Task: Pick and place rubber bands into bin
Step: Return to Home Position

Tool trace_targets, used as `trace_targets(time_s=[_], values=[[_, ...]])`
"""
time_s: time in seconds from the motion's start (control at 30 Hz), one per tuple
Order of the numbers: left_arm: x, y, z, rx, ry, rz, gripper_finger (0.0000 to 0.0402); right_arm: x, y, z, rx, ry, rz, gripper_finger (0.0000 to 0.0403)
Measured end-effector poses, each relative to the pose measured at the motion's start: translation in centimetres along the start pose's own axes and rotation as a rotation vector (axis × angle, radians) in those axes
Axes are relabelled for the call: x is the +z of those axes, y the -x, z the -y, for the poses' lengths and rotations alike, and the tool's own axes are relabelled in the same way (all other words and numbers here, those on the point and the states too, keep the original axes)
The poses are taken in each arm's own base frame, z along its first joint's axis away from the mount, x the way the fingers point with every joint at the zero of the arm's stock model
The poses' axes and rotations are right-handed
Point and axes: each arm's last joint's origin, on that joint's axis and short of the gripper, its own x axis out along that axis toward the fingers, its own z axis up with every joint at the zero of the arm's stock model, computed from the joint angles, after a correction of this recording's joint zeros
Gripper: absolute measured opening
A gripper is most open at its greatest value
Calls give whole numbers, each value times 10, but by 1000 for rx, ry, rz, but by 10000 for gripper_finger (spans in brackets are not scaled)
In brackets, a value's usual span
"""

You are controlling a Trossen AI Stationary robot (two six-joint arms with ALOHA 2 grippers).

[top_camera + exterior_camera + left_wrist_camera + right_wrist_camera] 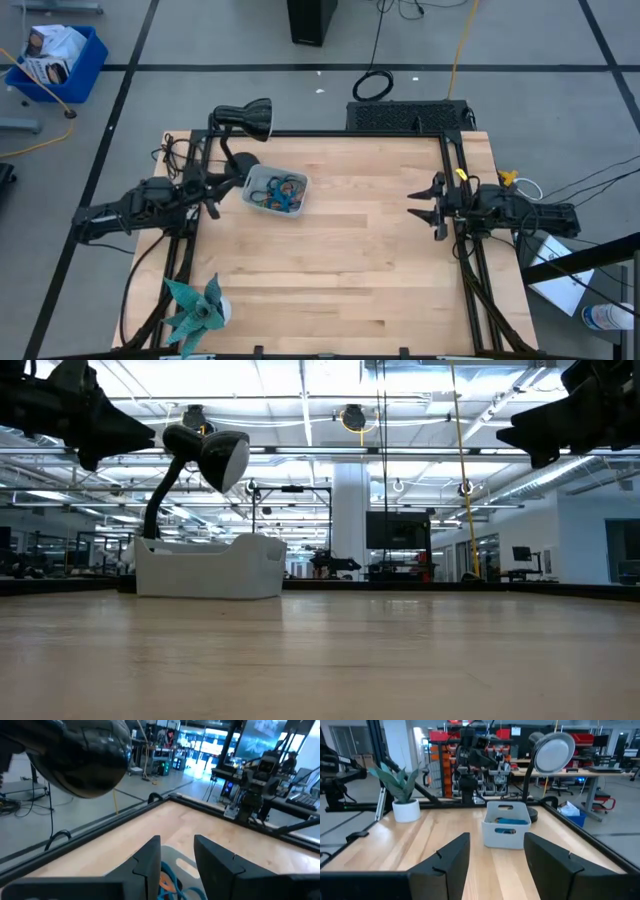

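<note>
I see the bands heaped in the bin on the table's left side and none loose on the wood; left gripper just beside it, right gripper well apart, both spread and empty; picking looks done.

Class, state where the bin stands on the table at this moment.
In the high view the bin stands on the left half of the table, toward the picture's top, beside the desk lamp and just off the left gripper.
</note>
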Motion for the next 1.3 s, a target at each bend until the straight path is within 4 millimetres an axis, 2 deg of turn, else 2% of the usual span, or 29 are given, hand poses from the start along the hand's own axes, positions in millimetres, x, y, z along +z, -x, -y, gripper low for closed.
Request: trace_targets(time_s=[0.33,0.5,0.6,0.67,0.9,1.17,1.3], values=[[-3,3,-2,8,-17,10,124,-5,-2,0,0,1,-2,181],[-20,-7,-3,5,3,28,124,-22,-10,0,1,6,76,181],[-37,-13,-4,9,12,8,124,-15,-9,0,2,19,165,181],[-44,-16,-5,12,26,-5,124,-16,-9,0,3,20,155,181],[-45,-17,-6,56,3,-6,124,-19,-10,0,4,21,123,181],[-46,-18,-7,86,-131,-20,124,-25,-11,0,4,44,58,181],[-46,-18,-7,85,-219,-23,124,-29,-11,0,5,114,20,181]])
